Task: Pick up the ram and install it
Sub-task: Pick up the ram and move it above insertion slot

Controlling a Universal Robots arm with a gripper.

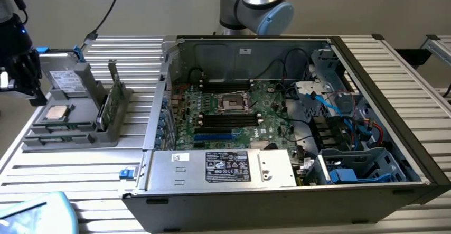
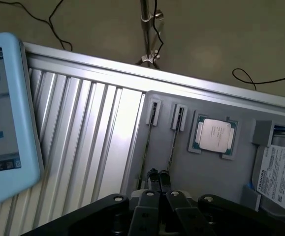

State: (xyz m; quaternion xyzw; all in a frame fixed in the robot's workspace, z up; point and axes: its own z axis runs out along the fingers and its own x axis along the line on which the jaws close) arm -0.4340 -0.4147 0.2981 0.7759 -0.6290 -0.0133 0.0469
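Two ram sticks stand on edge in slots of the grey holder tray [image 1: 71, 139] at the exterior view's left; the taller green board nearer the computer case is an expansion card, and the two rams sit low, side by side, at the tray's front. From the wrist view they show edge-on as thin lines, one ram [image 2: 174, 142] and its neighbour [image 2: 149, 147]. My gripper [image 1: 34, 92] hangs over the tray's outer side, apart from the sticks. Its black fingertips [image 2: 158, 178] are shut together with nothing between them, just short of the sticks' near ends. The black memory slots [image 1: 227, 119] lie on the motherboard inside the case.
The tray also carries a square silver processor [image 2: 214, 135] and a silver drive with a white label [image 2: 281, 178]. The open computer case [image 1: 394, 186] fills the middle of the slatted table, its power supply [image 1: 225, 168] at the front. A light-blue tablet [image 2: 4, 118] lies at the table's corner.
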